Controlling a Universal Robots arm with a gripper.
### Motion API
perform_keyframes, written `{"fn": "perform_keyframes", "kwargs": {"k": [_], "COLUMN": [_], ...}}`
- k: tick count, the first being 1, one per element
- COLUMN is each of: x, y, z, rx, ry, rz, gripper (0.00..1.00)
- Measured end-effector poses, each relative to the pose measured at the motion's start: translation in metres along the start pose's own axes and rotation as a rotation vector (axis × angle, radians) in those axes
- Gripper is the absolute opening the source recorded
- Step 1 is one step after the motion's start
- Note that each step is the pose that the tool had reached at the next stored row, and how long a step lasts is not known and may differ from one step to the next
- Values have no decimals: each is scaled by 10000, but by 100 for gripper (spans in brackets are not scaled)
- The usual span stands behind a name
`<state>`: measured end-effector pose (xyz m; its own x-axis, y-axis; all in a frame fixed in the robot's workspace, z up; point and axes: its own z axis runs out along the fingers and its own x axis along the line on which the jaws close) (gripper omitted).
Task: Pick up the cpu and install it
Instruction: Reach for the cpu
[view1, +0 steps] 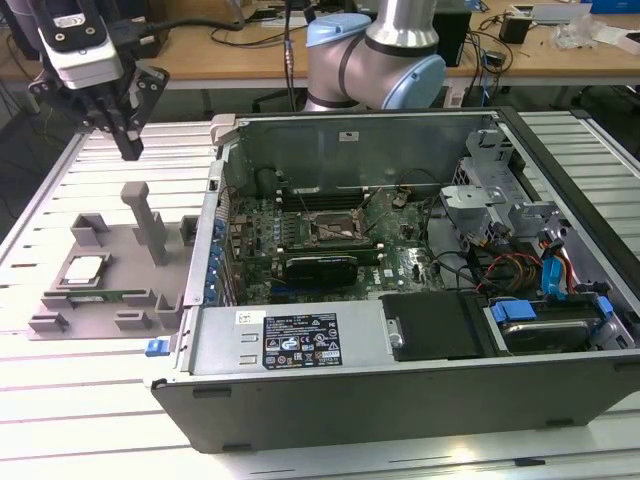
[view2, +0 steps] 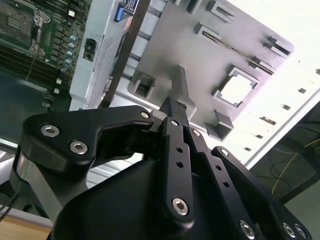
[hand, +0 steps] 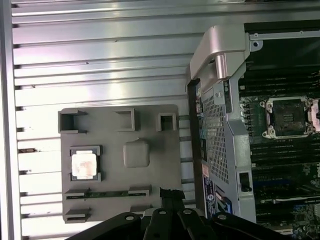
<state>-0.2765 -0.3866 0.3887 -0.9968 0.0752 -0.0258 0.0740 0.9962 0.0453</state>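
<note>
The cpu (view1: 83, 268) (view2: 236, 89) (hand: 84, 165), a small square chip with a shiny metal top, lies flat in a recess of the grey fixture tray (view1: 120, 290) at the exterior view's left. My gripper (view1: 130, 150) hangs high above the tray's far side, well clear of the chip, its black fingers shut together with nothing between them. Both wrist views look down past the closed fingertips (view2: 177, 107) (hand: 171, 195) at the tray. The motherboard socket (view1: 335, 230) (hand: 290, 116) sits inside the open computer case.
The open computer case (view1: 400, 380) fills the middle and the exterior view's right, with cables and drive bays inside. A tall grey post (view1: 150, 225) rises from the tray near the chip. The slatted metal table (view1: 90, 400) carries everything.
</note>
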Motion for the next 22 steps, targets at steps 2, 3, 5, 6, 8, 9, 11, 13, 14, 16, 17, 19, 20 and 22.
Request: {"fn": "perform_keyframes", "kwargs": {"k": [2,3,5,6,8,9,11,13,14,16,17,19,20,22], "x": [51,92,132,152,203,228,290,385,415,500,539,593,619,662], "y": [0,0,2,2,4,4,7,15,18,21,20,15,13,8], "z": [28,51,73,82,103,113,136,172,182,211,226,253,271,307], "rx": [1,3,1,-1,1,0,1,0,0,1,1,0,0,0], "ry": [1,3,1,0,1,0,1,1,1,0,1,0,0,1], "rz": [1,1,1,0,0,-1,1,0,0,1,2,1,1,0], "gripper": [11,11,11,11,11,11,11,11,11,11,11,11,11,11]}}
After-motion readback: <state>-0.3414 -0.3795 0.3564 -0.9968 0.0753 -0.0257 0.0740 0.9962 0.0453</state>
